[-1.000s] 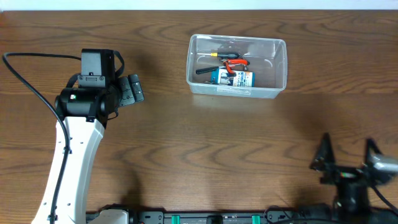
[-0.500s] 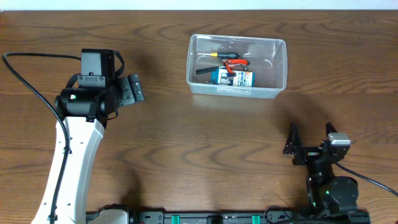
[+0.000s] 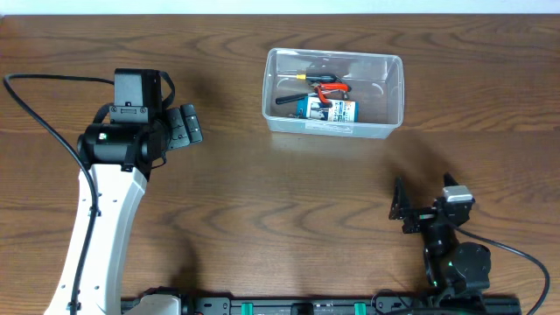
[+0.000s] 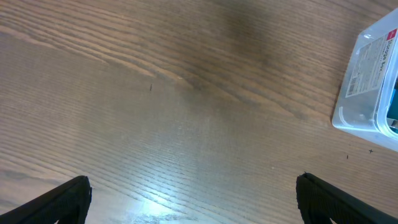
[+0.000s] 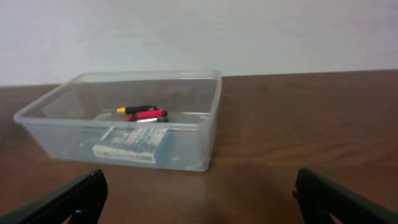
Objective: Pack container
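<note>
Jaws spread wide on both sides, nothing pinched. The left gripper (image 3: 186, 125) sits at the left of the brown wood table (image 3: 262, 219), and its wrist cam shows only bare tabletop between its fingers (image 4: 62, 199).

What changed: the right gripper (image 3: 424, 203) was way out at the right edge a sec ago. Now it's pulled in toward the middle-near edge, tucked close to its base and pointing at the far side. The left arm hasn't budged afaict, and the stuff in the tub looks the same too.

The clear see-through plastic rectangular container (image 3: 398, 87) sits at the far side, a bit right of centre, well apart from both grippers. The right wrist cam looks straight at it from low down (image 5: 211, 93).

Count:
- 1 container
- 1 small blue-and-white box (image 3: 326, 109) lying inside, by the near wall
- 1 red-handled tool (image 3: 328, 86) behind the box
- 1 black stick-shaped thing (image 3: 293, 98) w/ a yellow bit nearby, could be 2 pcs, too small to tell

I can't see anything loose outside the tub. So imo the packing is prob done and the right arm is just heading home, not reaching for more.
</note>
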`<action>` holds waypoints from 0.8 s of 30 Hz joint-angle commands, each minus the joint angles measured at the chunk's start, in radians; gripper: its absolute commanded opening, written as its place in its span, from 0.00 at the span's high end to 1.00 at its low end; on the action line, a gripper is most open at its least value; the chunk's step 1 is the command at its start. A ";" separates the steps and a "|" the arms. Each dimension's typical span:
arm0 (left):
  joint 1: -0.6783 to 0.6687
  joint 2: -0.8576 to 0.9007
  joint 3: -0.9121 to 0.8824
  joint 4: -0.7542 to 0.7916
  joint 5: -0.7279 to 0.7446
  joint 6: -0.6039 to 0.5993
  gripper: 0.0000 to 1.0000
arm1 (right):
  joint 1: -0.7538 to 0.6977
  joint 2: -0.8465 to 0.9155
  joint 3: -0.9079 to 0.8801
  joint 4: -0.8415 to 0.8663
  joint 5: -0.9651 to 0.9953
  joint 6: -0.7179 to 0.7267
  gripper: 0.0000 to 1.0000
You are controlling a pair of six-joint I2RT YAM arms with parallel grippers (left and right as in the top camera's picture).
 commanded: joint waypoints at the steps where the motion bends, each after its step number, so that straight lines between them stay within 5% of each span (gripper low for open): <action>1: 0.005 0.000 0.012 -0.003 -0.015 -0.005 0.02 | -0.009 -0.010 -0.007 0.006 -0.041 -0.118 0.01; 24: 0.005 0.000 0.012 -0.003 -0.015 -0.005 0.02 | -0.009 -0.010 -0.006 0.005 -0.038 -0.143 0.01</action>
